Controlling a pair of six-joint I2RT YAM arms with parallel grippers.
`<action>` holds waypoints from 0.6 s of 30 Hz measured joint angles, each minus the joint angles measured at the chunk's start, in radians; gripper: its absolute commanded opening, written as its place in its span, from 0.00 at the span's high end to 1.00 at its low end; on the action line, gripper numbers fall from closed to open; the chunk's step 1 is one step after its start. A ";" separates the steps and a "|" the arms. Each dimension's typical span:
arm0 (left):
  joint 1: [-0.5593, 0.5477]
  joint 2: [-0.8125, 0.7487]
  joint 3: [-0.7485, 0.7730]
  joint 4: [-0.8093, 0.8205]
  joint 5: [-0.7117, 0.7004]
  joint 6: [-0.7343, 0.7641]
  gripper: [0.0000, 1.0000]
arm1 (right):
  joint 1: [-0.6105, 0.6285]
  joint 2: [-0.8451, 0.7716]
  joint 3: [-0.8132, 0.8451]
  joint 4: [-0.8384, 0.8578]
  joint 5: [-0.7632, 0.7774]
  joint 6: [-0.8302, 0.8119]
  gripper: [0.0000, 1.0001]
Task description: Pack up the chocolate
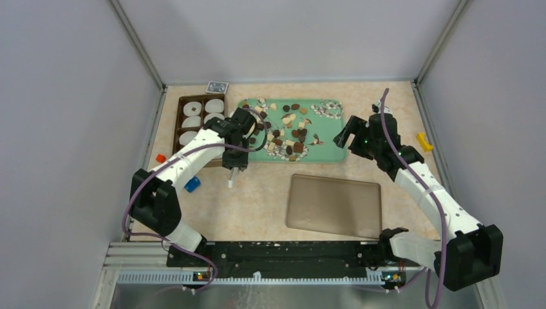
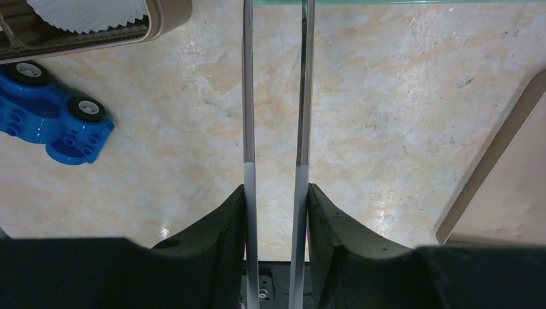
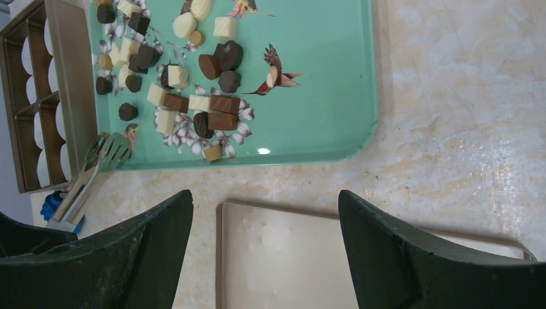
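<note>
left gripper: clamped on tongs; blades narrowly apart, nothing visible between them
right gripper: fingers wide apart, empty, hovering at right end of green tray
chocolate: loose on the green tray, dark rounds and cream squares, thickest toward the tray's left half; one seen in the box
key relation: chocolate lies straight ahead of the tong tips, past the tray rim; tips at the tray's near-left corner, just short of the nearest pieces
tongs long axis: runs from table side toward tray, pointing into the pile, handle end back by the blue toy car
nearer arm: left, with the tool, between box and tray; right sits off the tray's other end, with no tool
likely step: reaching in to pinch one piece, then carrying it left to a paper-cup compartment
right wrist view adds: slotted tong tips against the tray edge, plus which pieces sit closest
left wrist view adds: blade gap and grip; tips run out of frame at top, no chocolate visible
top view adds: both arms, box just left of tray; tong tips hidden under the left wrist
</note>
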 measured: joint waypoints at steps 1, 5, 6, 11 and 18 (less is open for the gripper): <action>-0.001 0.000 0.000 -0.002 0.000 -0.001 0.60 | 0.000 0.000 0.000 0.000 0.000 0.000 0.19; -0.005 0.000 0.000 -0.014 0.004 -0.007 0.67 | 0.000 0.000 0.000 0.001 0.000 0.000 0.19; -0.006 0.000 0.000 -0.016 0.006 -0.009 0.69 | 0.000 0.000 0.000 0.003 0.000 0.000 0.19; -0.010 0.000 0.000 -0.023 0.007 -0.022 0.82 | 0.000 0.000 0.000 0.010 -0.001 0.000 0.19; -0.011 -0.003 0.043 -0.040 -0.003 -0.029 0.85 | 0.000 0.000 0.000 0.010 -0.003 0.000 0.19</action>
